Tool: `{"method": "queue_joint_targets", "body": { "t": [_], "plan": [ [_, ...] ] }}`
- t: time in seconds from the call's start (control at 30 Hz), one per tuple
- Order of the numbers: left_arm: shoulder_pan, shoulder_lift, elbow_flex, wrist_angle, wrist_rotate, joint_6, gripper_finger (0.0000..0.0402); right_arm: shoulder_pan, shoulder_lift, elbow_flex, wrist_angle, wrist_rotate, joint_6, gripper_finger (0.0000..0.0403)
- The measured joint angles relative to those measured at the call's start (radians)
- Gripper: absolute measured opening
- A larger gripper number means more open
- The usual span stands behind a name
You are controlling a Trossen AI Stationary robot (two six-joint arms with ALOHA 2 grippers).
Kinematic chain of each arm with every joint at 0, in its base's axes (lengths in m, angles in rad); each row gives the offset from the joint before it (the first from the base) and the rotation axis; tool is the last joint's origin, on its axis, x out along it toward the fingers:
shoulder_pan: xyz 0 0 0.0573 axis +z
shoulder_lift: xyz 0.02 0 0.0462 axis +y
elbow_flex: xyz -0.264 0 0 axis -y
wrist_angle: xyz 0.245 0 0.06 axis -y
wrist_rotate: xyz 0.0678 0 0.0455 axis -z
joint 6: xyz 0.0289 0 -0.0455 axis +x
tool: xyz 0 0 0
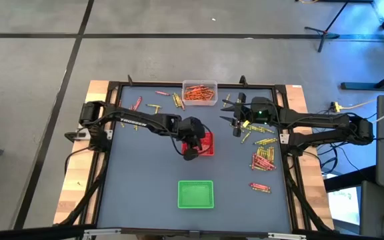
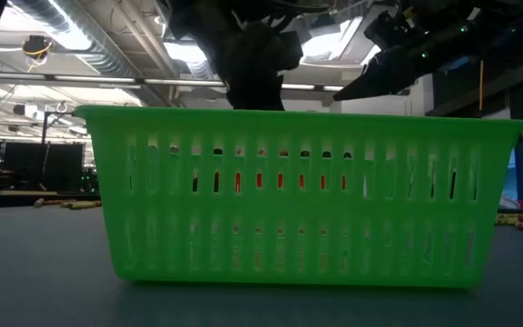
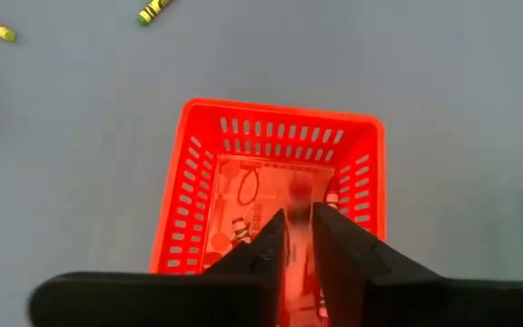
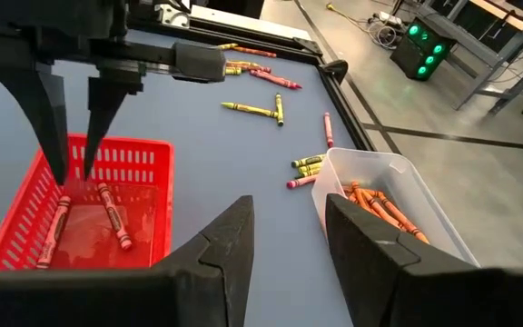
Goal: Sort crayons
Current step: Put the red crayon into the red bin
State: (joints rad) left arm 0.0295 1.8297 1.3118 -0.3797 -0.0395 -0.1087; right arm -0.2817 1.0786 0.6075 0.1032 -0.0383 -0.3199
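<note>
Sorting looks partly done, with most of the work still ahead, judging by how many crayons lie loose. At the far left of the surface (image 1: 139, 187) a few stray crayons (image 1: 137, 103) sit near the back edge, red and yellow-green, untouched. The left pincer (image 4: 71, 136) hangs over the red tray (image 3: 202, 182), its fingers a narrow gap apart with a red crayon between them as it is let go; a few red crayons (image 4: 109, 211) already rest on that tray's floor. In front of it the green tray (image 1: 196, 194) appears to hold nothing yet, so the yellow-green sticks seem wholly unsorted. At the back, the clear tray (image 1: 199, 93) carries a good heap of orange crayons (image 4: 381, 204). Further right, the right pincer (image 4: 289, 238) hovers with fingers spread and empty, near scattered yellow-green crayons (image 1: 251, 127), and beyond it a mixed cluster of crayons (image 1: 263, 159) waits near the right edge
</note>
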Motion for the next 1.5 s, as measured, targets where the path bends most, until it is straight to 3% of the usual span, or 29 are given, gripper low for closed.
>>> {"method": "queue_joint_targets", "body": {
  "t": [0.17,0.3,0.57,0.63,0.93,1.33,1.5],
  "plan": [
    [0.008,-0.001,0.009,-0.02,-0.006,-0.018,0.0092,0.0,0.0,0.0,0.0,0.0,0.0,0.0137],
    [0.019,-0.039,0.045,-0.081,-0.029,-0.005,0.0101,0.0,0.0,0.0,0.0,0.0,0.0,0.0137],
    [0.076,-0.167,0.048,-0.257,-0.311,0.033,0.0102,0.0,0.0,0.0,-0.013,0.0,0.0,0.0137],
    [0.118,-0.188,0.048,-0.306,-0.339,0.032,0.0102,0.0,0.0,0.0,-0.02,0.0,0.0,0.0137],
    [0.38,-0.189,0.048,-0.421,-0.336,0.092,0.0102,0.0,0.0,0.0,-0.017,0.0,0.0,0.0137],
    [0.624,-0.187,0.047,-0.345,-0.399,0.288,0.0102,0.0,0.001,0.0,-0.007,0.0,-0.002,0.0137],
    [0.71,-0.186,0.023,-0.275,-0.233,0.319,0.0102,0.0,0.006,0.0,0.003,0.0,-0.005,0.0137]
  ]
}}
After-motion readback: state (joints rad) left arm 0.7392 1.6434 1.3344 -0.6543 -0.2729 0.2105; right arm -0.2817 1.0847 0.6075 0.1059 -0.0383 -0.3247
